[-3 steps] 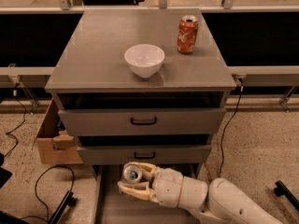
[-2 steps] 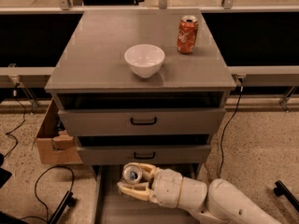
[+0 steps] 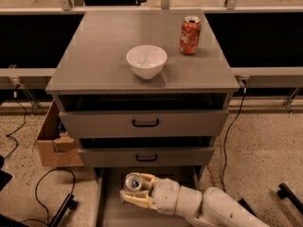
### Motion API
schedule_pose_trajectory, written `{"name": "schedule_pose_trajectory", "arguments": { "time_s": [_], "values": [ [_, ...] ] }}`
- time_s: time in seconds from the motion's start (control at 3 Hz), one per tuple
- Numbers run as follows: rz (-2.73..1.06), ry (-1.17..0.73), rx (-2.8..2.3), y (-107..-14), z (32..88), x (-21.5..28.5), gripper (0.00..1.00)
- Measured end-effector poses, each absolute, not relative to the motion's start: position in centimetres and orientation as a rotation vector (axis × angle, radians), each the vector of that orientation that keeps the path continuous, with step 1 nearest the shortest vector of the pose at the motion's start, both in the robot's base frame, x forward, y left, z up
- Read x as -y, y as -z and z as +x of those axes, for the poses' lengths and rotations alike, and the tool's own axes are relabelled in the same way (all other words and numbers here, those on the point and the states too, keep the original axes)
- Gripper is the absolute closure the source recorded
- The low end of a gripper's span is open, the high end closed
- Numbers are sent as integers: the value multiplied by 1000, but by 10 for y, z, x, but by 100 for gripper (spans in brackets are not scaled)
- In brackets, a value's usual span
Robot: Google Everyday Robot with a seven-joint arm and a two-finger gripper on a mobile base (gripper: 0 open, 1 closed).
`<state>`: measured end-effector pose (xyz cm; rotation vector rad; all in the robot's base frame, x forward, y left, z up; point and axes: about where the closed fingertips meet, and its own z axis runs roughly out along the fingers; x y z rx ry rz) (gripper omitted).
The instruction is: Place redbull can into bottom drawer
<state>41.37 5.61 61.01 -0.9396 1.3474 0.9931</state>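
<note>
The gripper [image 3: 133, 189] is over the open bottom drawer [image 3: 111, 215], just in front of the drawer's opening in the cabinet and toward the drawer's left half. Its fingers [image 3: 136, 201] are clamped on the redbull can [image 3: 134, 181], one above and one below the can's body as seen from here. The can's silver top is turned toward the camera. The can is inside the drawer's outline, but whether its base touches the drawer floor cannot be told from this angle.

The step in hand looks like the set-down. To do it well, lower the can straight down until its side rests on the drawer's grey floor, keeping it level so it doesn't tip when freed. Stay off the drawer's left wall and clear of the middle drawer [image 3: 146, 157] front just above the bottom drawer. Then part the fingers only as much as needed and lift away without brushing the can.

The white bowl [image 3: 147, 60] and the orange-red soda can [image 3: 190, 35] stand on the top surface, well above the bottom drawer, and need no attention.
</note>
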Motion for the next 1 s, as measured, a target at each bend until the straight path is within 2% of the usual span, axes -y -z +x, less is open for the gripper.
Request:
{"name": "schedule_pose_trajectory", "arguments": {
  "time_s": [1.0],
  "values": [
    [-998, -855, -1462, -434, 470, -24, 100]
  ]
}}
